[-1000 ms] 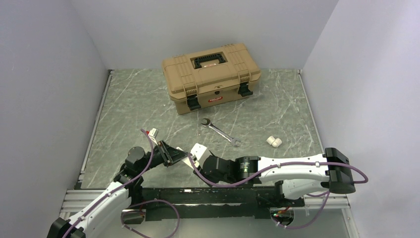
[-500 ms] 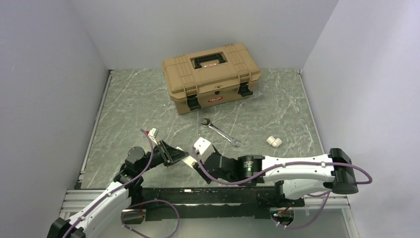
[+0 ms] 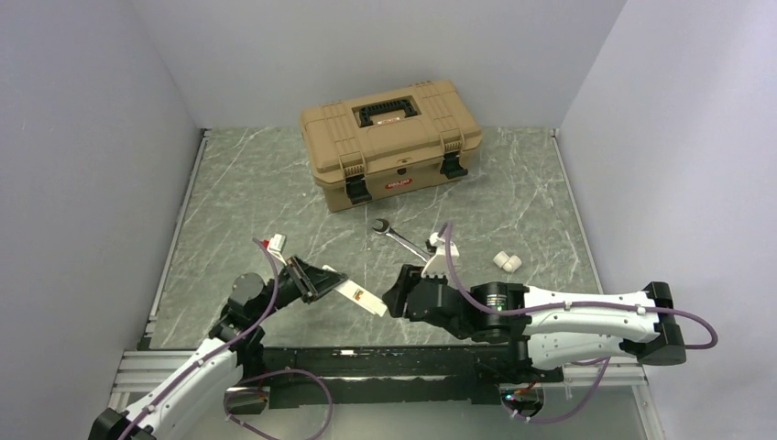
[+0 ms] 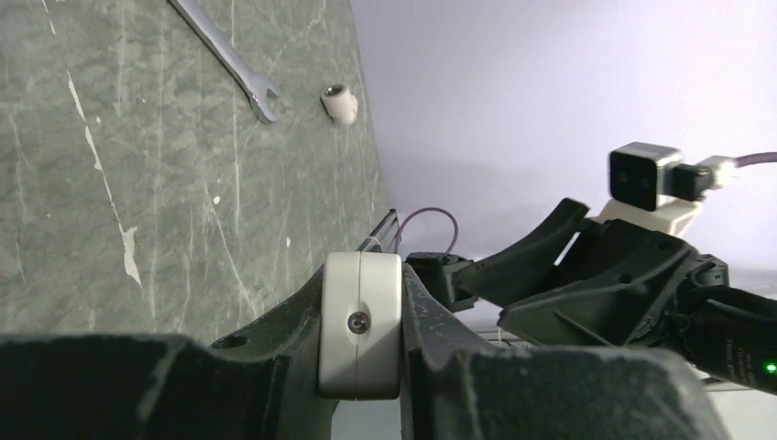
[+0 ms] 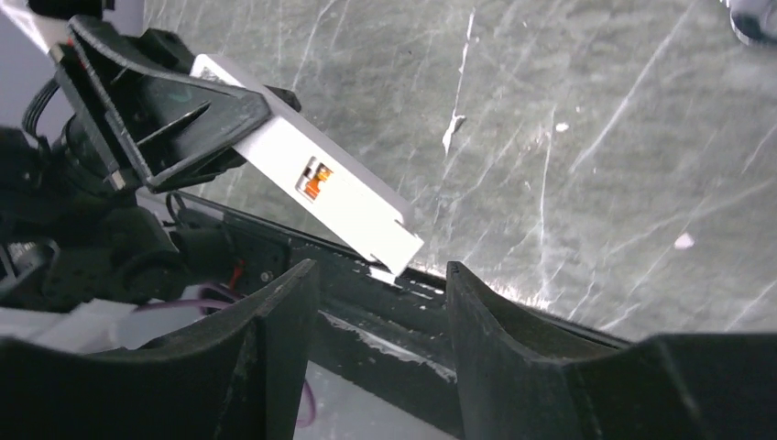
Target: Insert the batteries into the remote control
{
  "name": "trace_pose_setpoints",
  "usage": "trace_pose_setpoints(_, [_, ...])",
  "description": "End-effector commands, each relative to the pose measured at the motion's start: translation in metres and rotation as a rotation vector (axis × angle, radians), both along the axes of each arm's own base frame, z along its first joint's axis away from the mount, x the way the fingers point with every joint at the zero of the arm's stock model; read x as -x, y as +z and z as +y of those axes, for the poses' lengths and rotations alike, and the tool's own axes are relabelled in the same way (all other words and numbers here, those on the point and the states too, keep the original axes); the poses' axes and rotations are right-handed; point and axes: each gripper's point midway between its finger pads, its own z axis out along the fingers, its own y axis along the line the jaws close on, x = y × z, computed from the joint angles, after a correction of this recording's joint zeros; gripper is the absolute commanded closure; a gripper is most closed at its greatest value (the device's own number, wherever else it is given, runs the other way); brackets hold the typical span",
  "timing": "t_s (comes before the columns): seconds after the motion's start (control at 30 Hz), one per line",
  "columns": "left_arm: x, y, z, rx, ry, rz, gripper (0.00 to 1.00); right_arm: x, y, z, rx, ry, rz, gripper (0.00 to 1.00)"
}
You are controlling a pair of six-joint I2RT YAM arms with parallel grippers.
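Note:
My left gripper (image 3: 316,280) is shut on the white remote control (image 3: 359,298) and holds it above the table's near edge, its free end pointing right. In the left wrist view the remote's end (image 4: 360,323) sits clamped between the jaws. In the right wrist view the remote (image 5: 316,190) shows a small orange-brown recess. My right gripper (image 3: 396,298) is open and empty, just right of the remote's free end, not touching it. A white pipe fitting lies on the table at the right; it shows in the left wrist view (image 4: 338,101).
A steel wrench (image 3: 408,242) lies mid-table, also seen in the left wrist view (image 4: 227,59). A tan toolbox (image 3: 390,139) stands closed at the back. The black rail (image 3: 385,362) runs along the near edge. Grey walls enclose the table.
My right gripper has moved up and away from the remote's end, its wrist turned. My left gripper still holds the remote, barely moved.

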Motion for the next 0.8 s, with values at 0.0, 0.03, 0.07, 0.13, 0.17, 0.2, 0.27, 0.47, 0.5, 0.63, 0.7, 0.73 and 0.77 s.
trace_pose_setpoints(0.0, [-0.002, -0.022, 0.008, -0.011, 0.053, 0.028, 0.98, 0.006, -0.006, -0.007, -0.119, -0.148, 0.147, 0.46])
trace_pose_setpoints(0.03, [-0.003, -0.023, 0.008, -0.013, 0.058, 0.027, 0.98, 0.006, -0.005, -0.007, -0.126, -0.153, 0.155, 0.47])
trace_pose_setpoints(0.07, [-0.003, -0.023, 0.009, -0.015, 0.063, 0.027, 0.98, 0.007, -0.005, -0.007, -0.129, -0.152, 0.163, 0.49])
trace_pose_setpoints(0.13, [-0.004, -0.025, 0.01, -0.014, 0.073, 0.031, 0.98, 0.008, -0.006, -0.006, -0.13, -0.165, 0.177, 0.5])
trace_pose_setpoints(0.17, [-0.004, -0.025, 0.01, -0.012, 0.076, 0.032, 0.97, 0.008, -0.008, -0.005, -0.127, -0.168, 0.181, 0.5])
trace_pose_setpoints(0.2, [-0.004, -0.026, 0.01, -0.011, 0.076, 0.035, 0.97, 0.008, -0.009, -0.004, -0.123, -0.169, 0.183, 0.5])
trace_pose_setpoints(0.27, [-0.004, -0.026, 0.01, -0.008, 0.074, 0.038, 0.98, 0.008, -0.01, -0.003, -0.121, -0.177, 0.191, 0.46])
trace_pose_setpoints(0.47, [-0.005, -0.023, 0.011, 0.019, 0.084, 0.044, 0.98, 0.007, -0.011, 0.001, -0.143, -0.181, 0.191, 0.41])
trace_pose_setpoints(0.5, [-0.006, -0.022, 0.011, 0.025, 0.09, 0.048, 0.98, 0.007, -0.008, 0.001, -0.149, -0.183, 0.186, 0.4])
trace_pose_setpoints(0.63, [-0.008, -0.018, 0.012, 0.056, 0.109, 0.073, 0.99, 0.002, 0.005, -0.002, -0.164, -0.204, 0.17, 0.4])
trace_pose_setpoints(0.7, [-0.009, -0.018, 0.013, 0.066, 0.115, 0.093, 0.99, 0.0, 0.011, -0.002, -0.175, -0.212, 0.16, 0.4])
trace_pose_setpoints(0.73, [-0.008, -0.017, 0.013, 0.073, 0.116, 0.101, 0.99, -0.001, 0.014, -0.001, -0.18, -0.212, 0.156, 0.4])
trace_pose_setpoints(0.77, [-0.008, -0.017, 0.013, 0.081, 0.117, 0.108, 0.99, -0.002, 0.017, 0.0, -0.183, -0.216, 0.156, 0.4])
